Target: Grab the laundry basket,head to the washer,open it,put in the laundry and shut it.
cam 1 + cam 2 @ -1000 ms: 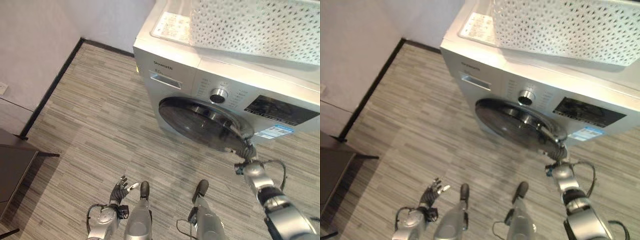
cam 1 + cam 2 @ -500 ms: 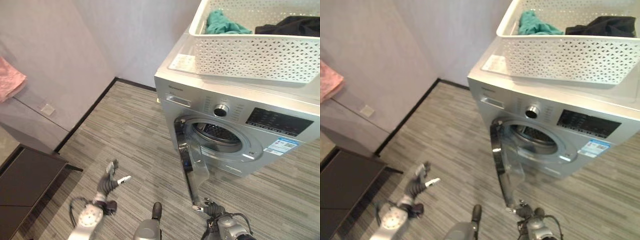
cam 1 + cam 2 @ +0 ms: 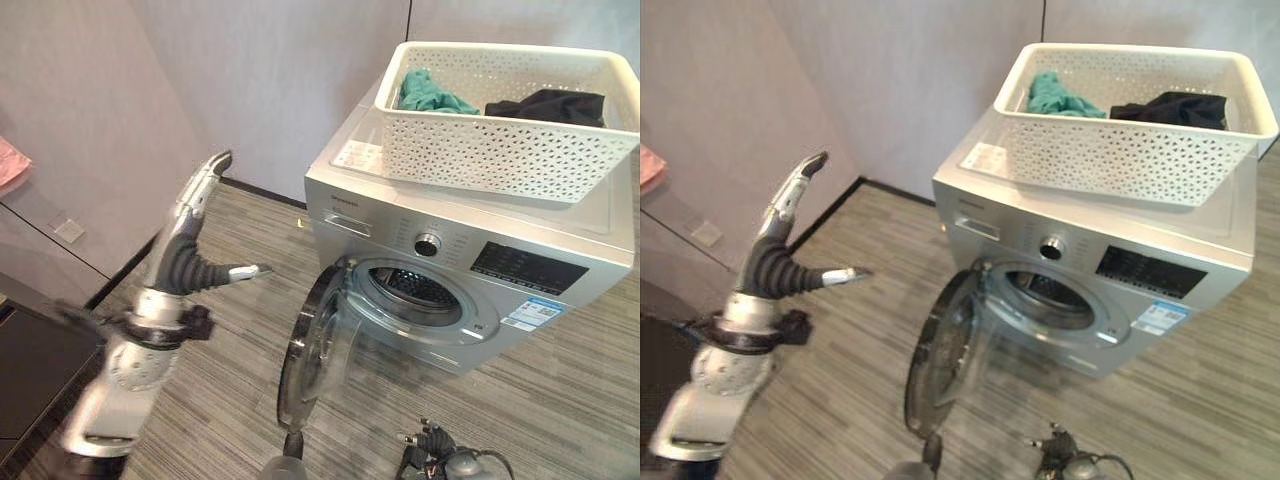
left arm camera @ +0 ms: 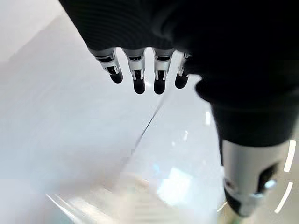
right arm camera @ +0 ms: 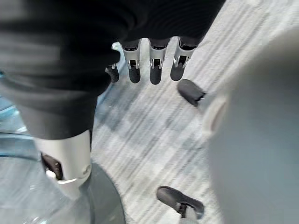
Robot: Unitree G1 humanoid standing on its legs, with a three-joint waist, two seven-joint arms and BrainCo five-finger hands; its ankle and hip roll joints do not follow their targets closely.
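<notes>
Only right wrist view [image 5: 149,56] shows right hand fingers straight.

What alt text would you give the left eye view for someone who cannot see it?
A silver washing machine stands with its round door swung open, and a white laundry basket holding teal and black clothes sits on top. The robot's left hand is raised open in the foreground; its right hand hangs low near the striped floor.

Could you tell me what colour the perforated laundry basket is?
White perforated plastic laundry basket; right eye view.

Even, soft indoor light; the raised left hand [image 3: 185,265] is motion-blurred, and glare washes the wall beyond its fingers.
</notes>
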